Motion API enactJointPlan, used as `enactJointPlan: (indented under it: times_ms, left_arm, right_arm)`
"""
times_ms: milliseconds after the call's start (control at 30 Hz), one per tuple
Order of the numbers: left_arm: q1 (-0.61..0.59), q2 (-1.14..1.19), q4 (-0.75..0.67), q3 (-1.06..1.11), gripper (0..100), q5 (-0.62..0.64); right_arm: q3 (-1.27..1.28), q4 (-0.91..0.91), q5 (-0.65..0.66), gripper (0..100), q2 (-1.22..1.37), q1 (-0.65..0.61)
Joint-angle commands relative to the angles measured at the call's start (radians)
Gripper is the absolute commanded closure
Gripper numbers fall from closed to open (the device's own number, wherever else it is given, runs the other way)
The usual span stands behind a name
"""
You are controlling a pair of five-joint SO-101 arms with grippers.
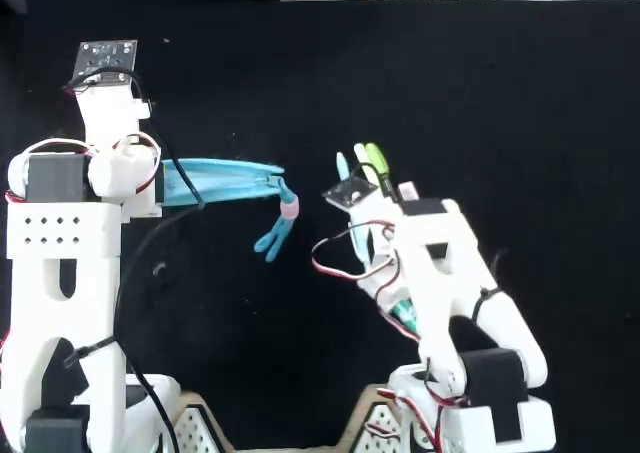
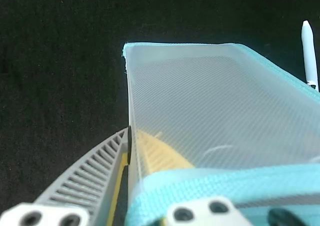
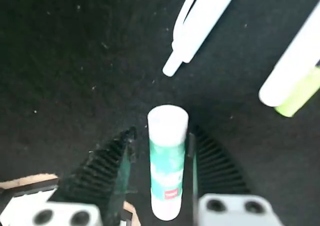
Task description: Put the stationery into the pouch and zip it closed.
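Pens (image 3: 200,21) lie beyond the glue stick (image 3: 167,156) inside the parted right end effector (image 3: 161,133); left end effector (image 2: 131,146) clamps the pouch (image 2: 210,101)

High camera looking down over black table (image 1: 500,93), wrist cameras close behind jaws

Table (image 1: 480,103): black cloth surface, matte, flecked with pale lint. Lying directly on it, grouped near the middle: one pale clip pen (image 1: 343,165); one white marker (image 1: 361,163) just beside the pen; one yellow-green highlighter (image 1: 377,158) close against the marker. All three lie roughly parallel.
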Motion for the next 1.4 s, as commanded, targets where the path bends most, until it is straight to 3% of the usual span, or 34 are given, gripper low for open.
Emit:
enactJointPlan:
  times_ms: [0,133,400,767,900,1233,1367]
  left_arm:
    - [0.024,0.029,-0.002,0.054,97,0.011]
    - [0.024,0.029,-0.002,0.054,97,0.011]
    - [0.025,0.028,-0.002,0.065,97,0.011]
    - [0.024,0.028,-0.002,0.065,97,0.011]
    - [0.024,0.028,-0.002,0.065,97,0.011]
    - [0.024,0.028,-0.002,0.065,97,0.011]
    - [0.027,0.032,-0.002,0.065,97,0.011]
  right_arm:
    - [-0.084,0.075,0.011,86.1,0.007,0.005]
    - [-0.079,0.068,0.044,86.1,0.008,0.006]
    - [0.035,-0.121,0.08,86.1,0.008,0.003]
    - [0.085,-0.12,0.08,86.2,0.008,0.006]
    - [0.074,-0.112,0.077,99.5,-0.004,0.009]
    - [-0.325,0.341,-0.034,98.8,-0.321,0.0]
    - [-0.516,0.382,-0.132,98.8,-0.504,0.002]
